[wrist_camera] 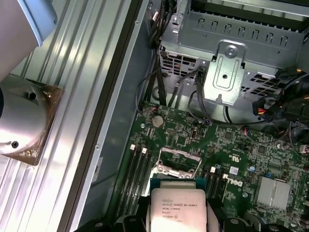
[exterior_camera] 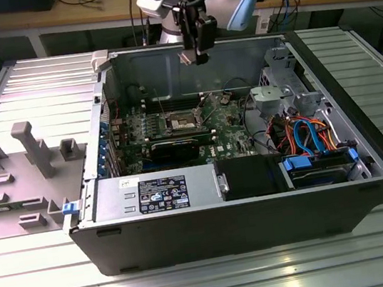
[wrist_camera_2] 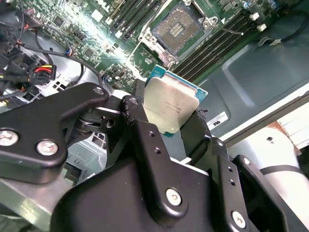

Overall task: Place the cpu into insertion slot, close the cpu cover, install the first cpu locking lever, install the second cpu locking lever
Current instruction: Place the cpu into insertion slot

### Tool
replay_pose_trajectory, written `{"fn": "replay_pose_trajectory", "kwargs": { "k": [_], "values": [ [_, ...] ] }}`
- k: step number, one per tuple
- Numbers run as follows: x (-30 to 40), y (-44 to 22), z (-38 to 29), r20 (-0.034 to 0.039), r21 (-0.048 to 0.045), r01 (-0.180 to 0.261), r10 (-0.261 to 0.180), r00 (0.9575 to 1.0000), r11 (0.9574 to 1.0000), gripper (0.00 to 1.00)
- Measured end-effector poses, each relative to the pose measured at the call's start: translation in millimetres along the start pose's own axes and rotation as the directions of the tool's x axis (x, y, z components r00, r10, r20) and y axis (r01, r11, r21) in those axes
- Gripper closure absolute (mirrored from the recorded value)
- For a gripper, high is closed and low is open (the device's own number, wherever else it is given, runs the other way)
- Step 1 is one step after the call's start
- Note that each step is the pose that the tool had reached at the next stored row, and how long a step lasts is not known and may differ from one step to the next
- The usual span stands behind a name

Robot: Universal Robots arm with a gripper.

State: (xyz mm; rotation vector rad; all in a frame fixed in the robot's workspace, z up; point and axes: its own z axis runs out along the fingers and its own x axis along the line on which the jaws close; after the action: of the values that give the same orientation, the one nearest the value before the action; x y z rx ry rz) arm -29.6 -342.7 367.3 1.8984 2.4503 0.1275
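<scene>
My gripper hangs above the open computer case, over its back wall, shut on the cpu. In both wrist views the cpu shows its silver-grey top on a green-blue edge, pinched between the black fingers. The insertion slot lies open on the motherboard well below the chip, its dark pin grid bare. Silver metal of the cpu cover stands at the slot's edge. The thin locking levers stick out beside the socket.
A metal drive cage and bundled cables fill the case's right in the exterior view. The power supply sits along the front wall. Memory slots flank the socket. A grey fixture tray lies to the exterior view's left.
</scene>
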Motion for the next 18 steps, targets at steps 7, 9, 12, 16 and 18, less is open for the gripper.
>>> {"fn": "replay_pose_trajectory", "kwargs": {
  "k": [7,9,12,16,18],
  "values": [
    [0.0,0.0,0.4,0.0096,-0.0026,-0.108,0.108,0.9941,0.9941,0.46],
    [0.0,0.0,0.4,0.0099,-0.0027,-0.112,0.112,0.9937,0.9937,0.46],
    [0.0,0.0,0.5,0.0098,-0.0027,-0.112,0.112,0.9937,0.9937,0.46],
    [0.0,-0.1,0.5,0.0101,-0.0028,-0.114,0.114,0.9934,0.9935,0.46],
    [0.0,-0.1,0.5,0.0104,-0.0030,-0.119,0.119,0.9928,0.9929,0.46]
  ]
}}
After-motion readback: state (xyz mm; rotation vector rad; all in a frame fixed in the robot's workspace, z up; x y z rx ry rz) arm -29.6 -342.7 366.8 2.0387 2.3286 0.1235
